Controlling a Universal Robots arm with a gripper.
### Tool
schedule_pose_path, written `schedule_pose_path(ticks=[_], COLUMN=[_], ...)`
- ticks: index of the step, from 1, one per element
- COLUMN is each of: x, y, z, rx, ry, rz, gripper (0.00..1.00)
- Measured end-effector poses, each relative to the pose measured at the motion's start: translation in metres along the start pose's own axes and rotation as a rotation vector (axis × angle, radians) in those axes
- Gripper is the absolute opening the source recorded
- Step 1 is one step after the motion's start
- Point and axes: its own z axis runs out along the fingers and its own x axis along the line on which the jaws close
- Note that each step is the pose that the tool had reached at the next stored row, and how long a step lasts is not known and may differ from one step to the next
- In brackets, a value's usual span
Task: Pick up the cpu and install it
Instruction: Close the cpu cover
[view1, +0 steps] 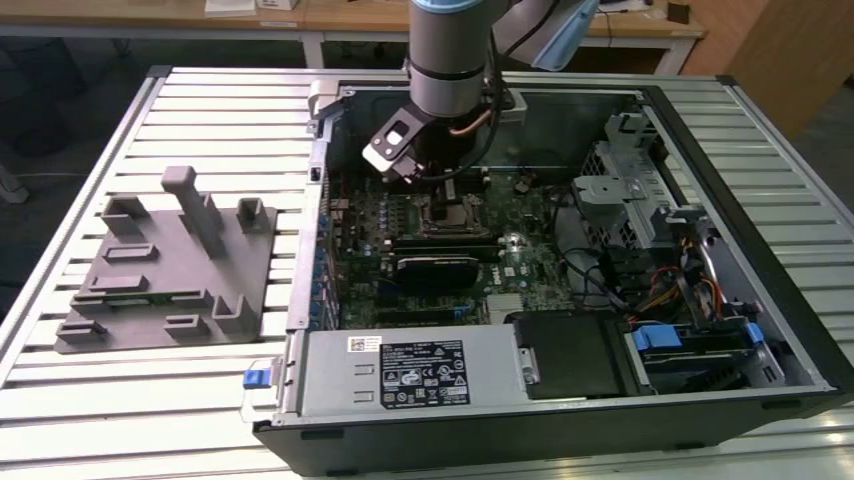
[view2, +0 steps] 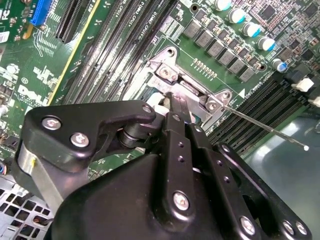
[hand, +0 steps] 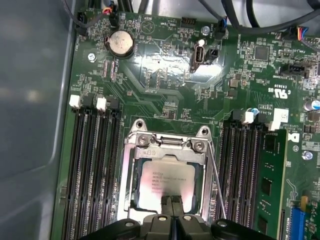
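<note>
Hanging over the open case (view1: 561, 400), the arm (view1: 447, 60) holds its gripper (hand: 172, 201) low above the motherboard (hand: 165, 85). Fingers are drawn together with nothing between them, tips over one edge of the cpu (hand: 167, 182); contact cannot be judged. The cpu lies flat in the socket frame (hand: 131, 175), silvery top up, with the lever (hand: 216, 185) alongside. A grey tray (view1: 160, 270) sits on the table (view1: 200, 100), well apart, on the exterior view's left.

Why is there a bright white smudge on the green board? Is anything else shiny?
In the first wrist view, glare whitens a patch of the green board and the cpu gleams pinkish on top; in the second wrist view, the socket frame shines bright beside the dark end effector.
</note>
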Motion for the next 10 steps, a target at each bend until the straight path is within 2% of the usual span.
schedule_pose_path(ticks=[5,10], x=[-0.0003,-0.0006], y=[0.0003,0.0039], z=[-0.0082,-0.0085], rx=[0.0,0.0011], ry=[-0.0001,0.0002], rz=[0.0,0.0], gripper=[0.11,0.11])
